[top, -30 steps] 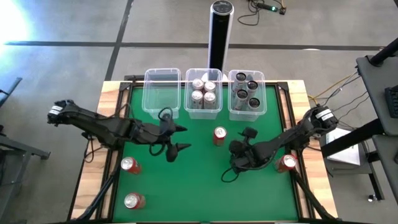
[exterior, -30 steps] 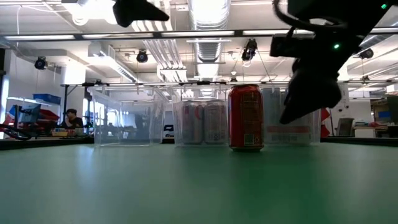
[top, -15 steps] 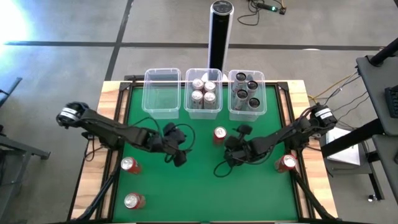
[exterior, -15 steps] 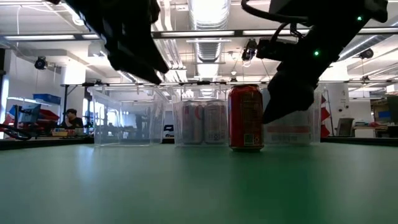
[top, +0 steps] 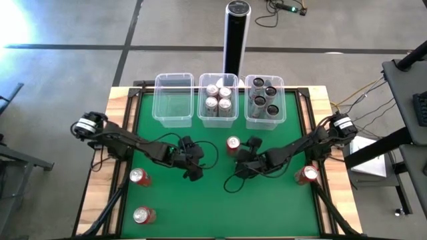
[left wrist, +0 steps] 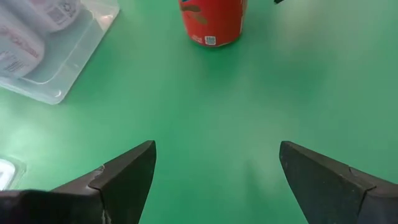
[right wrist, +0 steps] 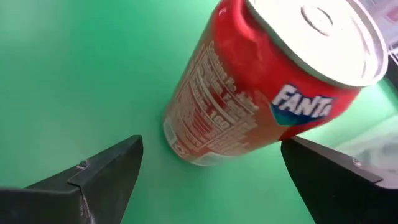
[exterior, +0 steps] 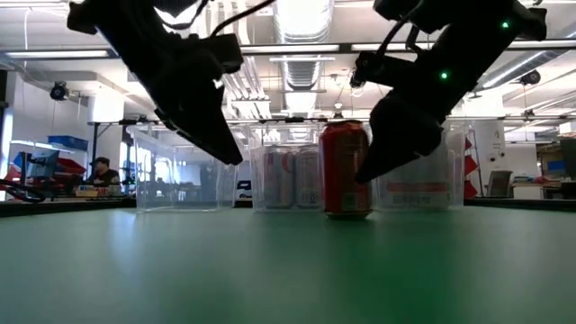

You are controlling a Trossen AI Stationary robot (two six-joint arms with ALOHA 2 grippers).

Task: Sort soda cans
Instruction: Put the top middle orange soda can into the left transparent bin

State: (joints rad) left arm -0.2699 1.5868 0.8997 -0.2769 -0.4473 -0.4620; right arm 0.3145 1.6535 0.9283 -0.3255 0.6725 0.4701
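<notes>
A red soda can [top: 232, 143] stands upright on the green table in front of the tubs. My right gripper [top: 240, 156] is open just near and right of it. In the right wrist view its fingers [right wrist: 112, 165] flank the can [right wrist: 261, 93]. My left gripper [top: 195, 167] hovers open to the can's left, and the can [left wrist: 212, 22] shows well ahead of it. Silver cans fill the middle tub [top: 218, 100], dark ones the right tub [top: 264, 100]. Three more red cans [top: 138, 176], [top: 143, 215], [top: 308, 175] stand on the table. My right gripper has a finger on each side of the red can's lower body [right wrist: 205, 140], slanting down from the table's near right. A gap shows beside only the left fingertip in the wrist view. I cannot tell whether a finger touches the can.
The left tub [top: 175, 99] holds nothing. A tall black post with a silver cap [top: 236, 30] stands behind the tubs. Both arms' cables trail over the middle of the table. Open green surface lies between the grippers and the near edge.
My left gripper has come down and moved toward the table's right and near edges, closer to the red can. My right gripper has moved left and toward the far edge, up to the can. The can has shifted slightly toward the left, staying upright.
</notes>
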